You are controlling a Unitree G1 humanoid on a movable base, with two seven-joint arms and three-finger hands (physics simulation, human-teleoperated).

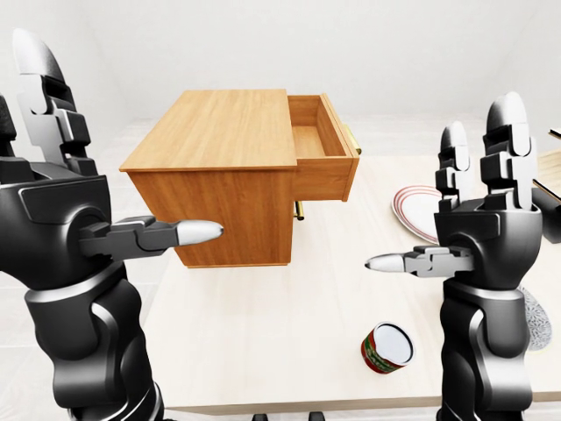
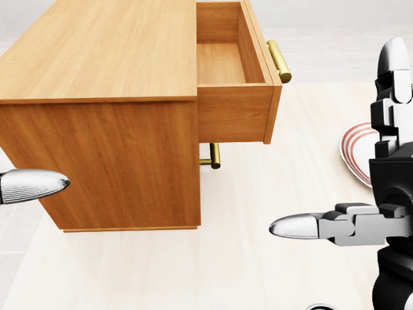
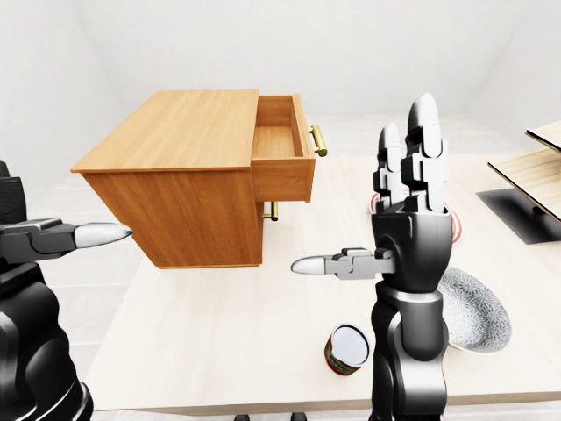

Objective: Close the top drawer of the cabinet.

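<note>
A wooden cabinet stands on the pale table. Its top drawer is pulled out toward the view's right and is empty inside, with a brass handle on its face. The lower drawer is shut, and its handle shows beneath. My left hand is raised at the left, beside the cabinet's side, open with fingers up and thumb pointing right. On the right, my right hand is also open, held up below and to the right of the drawer. Neither hand touches the cabinet.
A tomato sauce can stands on the table below my right hand. A red-rimmed plate lies right of the drawer, and a patterned bowl lies behind my right wrist. A wooden rack stands at the far right.
</note>
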